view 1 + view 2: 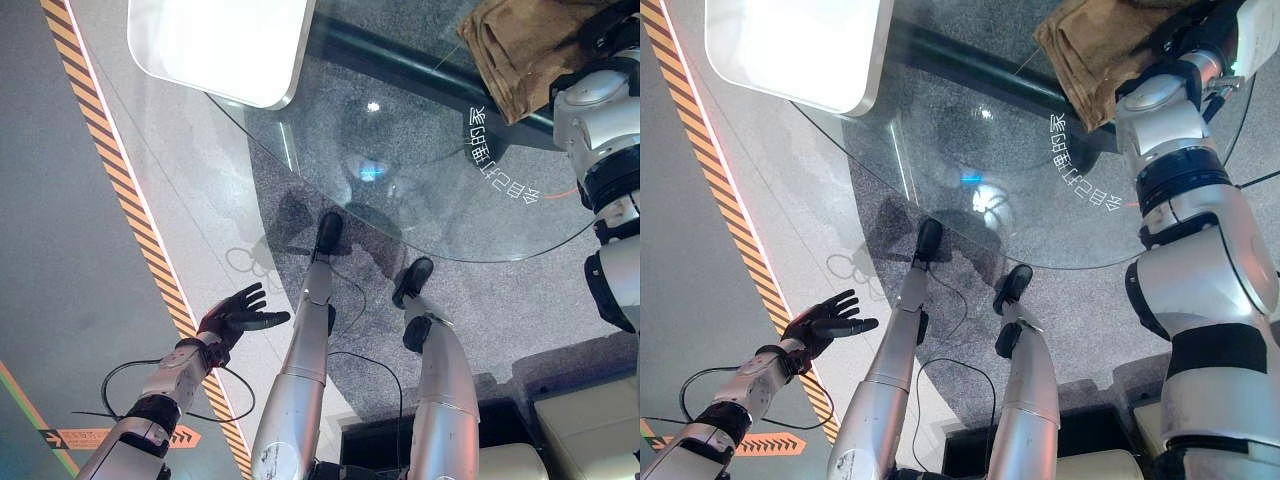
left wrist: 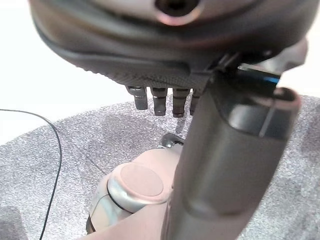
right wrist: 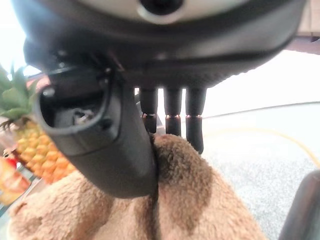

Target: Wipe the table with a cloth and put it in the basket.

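Observation:
A brown fleecy cloth lies bunched at the far right of the round glass table. My right hand rests on top of it. In the right wrist view the thumb and fingers are still open around a raised fold of the cloth. My left hand hangs low at the left, away from the table and above the floor, with its fingers spread and nothing in it.
A white rounded slab overlaps the table's far left edge. An orange-and-black striped line runs along the floor on the left. A pineapple stands beyond the cloth. Beige furniture sits at the near right.

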You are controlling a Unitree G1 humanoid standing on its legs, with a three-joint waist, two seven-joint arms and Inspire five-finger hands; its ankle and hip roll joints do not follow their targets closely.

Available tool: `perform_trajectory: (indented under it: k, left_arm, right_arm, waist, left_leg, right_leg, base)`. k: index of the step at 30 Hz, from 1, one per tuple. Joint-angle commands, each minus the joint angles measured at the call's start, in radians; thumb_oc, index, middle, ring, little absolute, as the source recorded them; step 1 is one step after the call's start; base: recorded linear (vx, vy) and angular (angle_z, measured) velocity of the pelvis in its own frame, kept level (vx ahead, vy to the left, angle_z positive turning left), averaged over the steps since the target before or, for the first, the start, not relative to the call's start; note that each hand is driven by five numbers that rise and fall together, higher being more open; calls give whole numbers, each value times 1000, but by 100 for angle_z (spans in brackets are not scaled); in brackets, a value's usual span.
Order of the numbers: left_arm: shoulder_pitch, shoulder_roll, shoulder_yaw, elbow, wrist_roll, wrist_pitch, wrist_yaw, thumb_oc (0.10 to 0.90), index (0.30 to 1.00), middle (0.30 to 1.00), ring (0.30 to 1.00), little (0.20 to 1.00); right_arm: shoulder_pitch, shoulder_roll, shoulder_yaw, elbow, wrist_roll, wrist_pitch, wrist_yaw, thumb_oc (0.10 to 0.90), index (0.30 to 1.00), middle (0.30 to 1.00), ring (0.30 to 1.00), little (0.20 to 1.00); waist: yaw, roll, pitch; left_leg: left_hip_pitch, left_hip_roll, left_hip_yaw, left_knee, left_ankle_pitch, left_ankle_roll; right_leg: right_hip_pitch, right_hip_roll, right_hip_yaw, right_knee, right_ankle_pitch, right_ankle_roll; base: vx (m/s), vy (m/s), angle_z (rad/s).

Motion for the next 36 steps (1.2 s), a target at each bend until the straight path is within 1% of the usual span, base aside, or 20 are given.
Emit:
perform_trajectory:
  k: [1, 7, 12, 16, 19, 23, 29, 36]
  left_arm:
    - [60, 33, 18, 61, -16, 0, -25, 800, 900, 900, 900, 900]
    - [66, 31, 21, 66, -10, -3, -36, 800, 900, 900, 900, 900]
    - [63, 21, 17, 59, 1, -5, -35, 800, 900, 900, 900, 900]
    - [66, -4, 3, 49, 16, -12, -25, 800, 900, 900, 900, 900]
    - [69, -16, -3, 52, 21, -22, -25, 800, 900, 900, 900, 900]
    - [67, -28, -3, 54, 29, -27, -19, 800, 900, 900, 900, 900]
    - [53, -37, 4, 58, 39, -25, -18, 800, 900, 900, 900, 900]
    - [52, -55, 3, 61, 60, -33, -15, 800, 900, 900, 900, 900]
  right_arm:
    - [-45, -197, 25, -25, -62, -105, -107, 100, 300, 300, 300, 200]
    - [-73, -161, 70, -120, -132, -112, -82, 100, 300, 300, 300, 200]
    - [-93, -112, 115, -199, -204, -90, -16, 100, 300, 300, 300, 200]
    - [-93, -40, 144, -276, -308, -85, 91, 100, 300, 300, 300, 200]
    - [-90, 0, 161, -312, -371, -84, 151, 100, 300, 300, 300, 200]
    - [-67, 59, 181, -407, -461, -55, 251, 100, 300, 300, 300, 200]
    - [-29, 126, 185, -503, -515, -16, 322, 100, 300, 300, 300, 200]
    - [11, 189, 178, -532, -532, -4, 373, 100, 300, 300, 300, 200]
  waist:
    - [22, -17, -13]
    - [24, -6, -13]
    - [30, 0, -13]
    - [42, 5, -13]
    - [50, 9, -13]
    - [59, 12, -13]
    - [65, 12, -13]
    - [73, 15, -13]
  left_leg:
    - [66, -70, 103, 108, -171, 117]
    - [66, -75, 107, 117, -172, 116]
    - [58, -77, 105, 121, -169, 112]
    - [58, -80, 103, 121, -167, 112]
    - [60, -80, 103, 116, -164, 111]
    - [55, -83, 102, 115, -159, 110]
    - [51, -82, 105, 112, -154, 110]
    - [46, -86, 103, 112, -150, 110]
  right_leg:
    - [83, 71, 58, -237, 173, 42]
    - [82, 66, 62, -234, 171, 40]
    - [78, 61, 57, -236, 169, 39]
    - [82, 57, 49, -232, 161, 34]
    - [85, 55, 43, -233, 157, 32]
    - [84, 53, 34, -231, 151, 29]
    - [84, 52, 24, -228, 144, 27]
    - [82, 53, 21, -228, 143, 26]
  base:
    - [7, -15, -3]
    - [1, 0, -1]
    - [0, 0, 0]
    - [0, 0, 0]
    - [0, 0, 0]
    - [0, 0, 0]
    - [0, 0, 0]
    - [0, 0, 0]
